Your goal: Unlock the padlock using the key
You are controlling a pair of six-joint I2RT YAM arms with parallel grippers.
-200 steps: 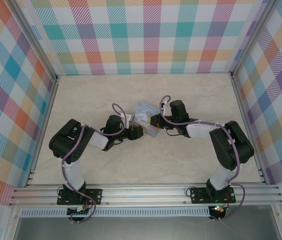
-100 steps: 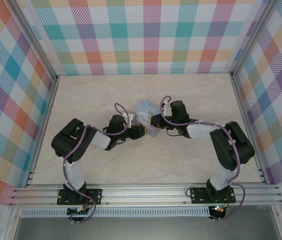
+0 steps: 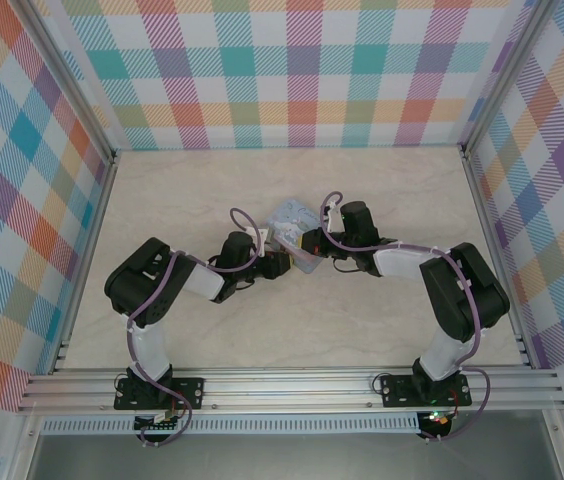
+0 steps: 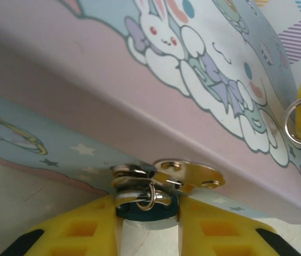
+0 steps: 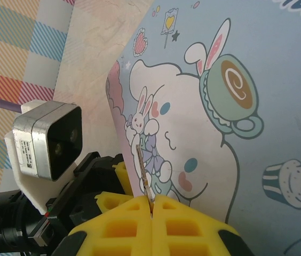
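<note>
Left claw (image 4: 148,217): closing on padlock (image 4: 142,209) (shackle through hasp (image 4: 189,176) of tin (image 4: 193,80)) | right claw (image 5: 151,205): pinching thin key (image 5: 144,178), blade sticking out in front of tin.

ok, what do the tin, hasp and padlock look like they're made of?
Tin: likely thin sheet metal, glossy printed coat; soft sheen, crisp folded rim.
Hasp: gold-toned polished metal, maybe brass-plated; bright glints.
Padlock: shackle silvery polished metal, chrome-like glare; dark teal body, material unclear.
</note>
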